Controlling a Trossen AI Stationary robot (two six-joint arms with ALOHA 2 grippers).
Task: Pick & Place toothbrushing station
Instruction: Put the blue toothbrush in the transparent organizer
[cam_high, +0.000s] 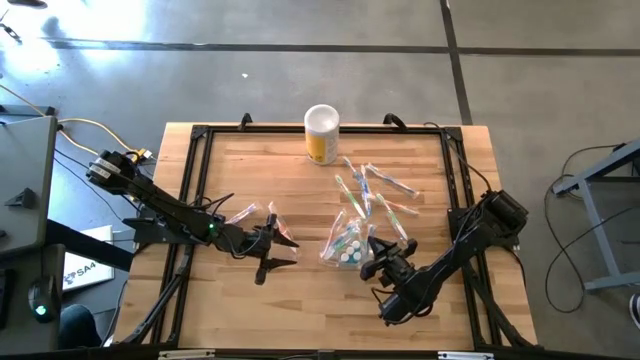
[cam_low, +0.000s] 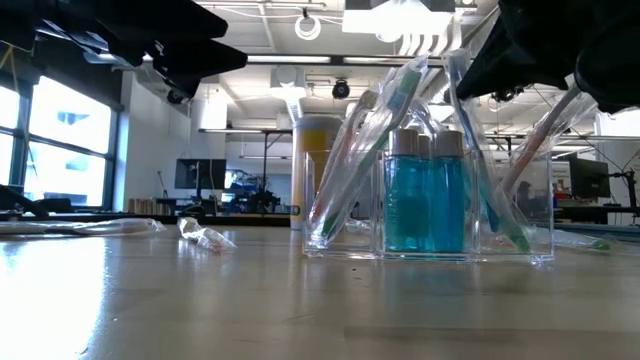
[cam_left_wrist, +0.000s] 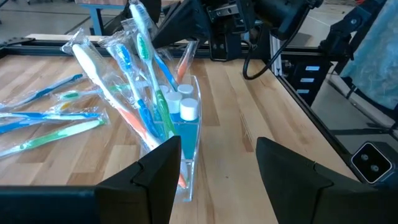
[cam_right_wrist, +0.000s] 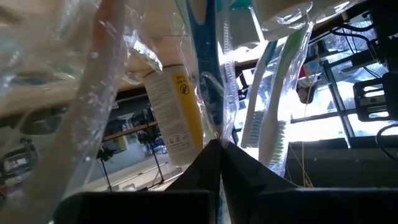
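A clear holder (cam_high: 343, 245) stands right of the table's middle. It holds small bottles of teal liquid with white caps (cam_left_wrist: 186, 109) and several plastic-wrapped toothbrushes (cam_low: 350, 150). More wrapped toothbrushes (cam_high: 375, 190) lie flat just beyond it. My right gripper (cam_high: 375, 262) is at the holder's right side, shut on a wrapped toothbrush (cam_right_wrist: 208, 62). My left gripper (cam_high: 272, 245) is open and empty, left of the holder with its fingers pointing at it; it also shows in the left wrist view (cam_left_wrist: 217, 180). My right gripper pinches the crinkly clear wrapper of a blue-handled toothbrush (cam_right_wrist: 216, 138) between its two shut fingertips. The brush and wrapper stand up past the fingertips among the other wrapped brushes. I cannot tell where the brush's lower end rests.
A yellow canister with a white lid (cam_high: 322, 133) stands at the table's far edge. A loose wrapped toothbrush (cam_high: 283, 233) lies beside my left gripper, another (cam_high: 243, 214) farther left. A black frame (cam_high: 190, 190) runs around the tabletop.
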